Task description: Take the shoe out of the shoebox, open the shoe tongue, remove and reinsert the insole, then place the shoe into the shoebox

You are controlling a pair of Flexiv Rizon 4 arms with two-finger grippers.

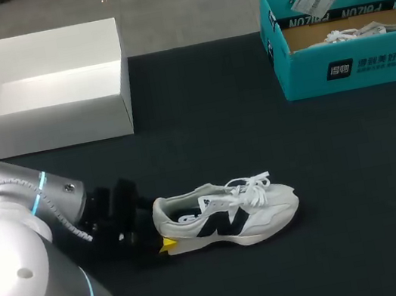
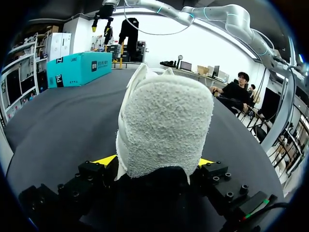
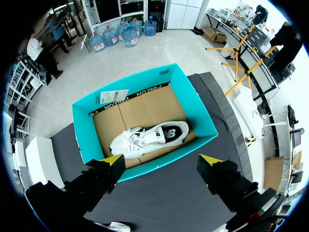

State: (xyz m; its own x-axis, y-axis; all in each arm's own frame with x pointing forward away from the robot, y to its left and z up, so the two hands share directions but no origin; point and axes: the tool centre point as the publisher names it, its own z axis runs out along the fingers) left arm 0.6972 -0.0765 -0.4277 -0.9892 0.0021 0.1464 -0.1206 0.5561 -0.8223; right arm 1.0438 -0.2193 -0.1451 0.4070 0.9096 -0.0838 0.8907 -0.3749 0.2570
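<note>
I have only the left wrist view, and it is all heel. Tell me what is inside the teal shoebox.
Observer: A second white shoe stands on its sole on the cardboard floor of the teal shoebox.
Operator: Report the right gripper.
Observer: The right gripper hangs open above that shoebox, holding nothing.
Operator: Give me the toe's heading.
Observer: The shoe in the left gripper stands on its sole on the table, toe toward the robot's right.

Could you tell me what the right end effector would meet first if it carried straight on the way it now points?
Probably the white shoe inside the teal shoebox, though depth is unclear.
</note>
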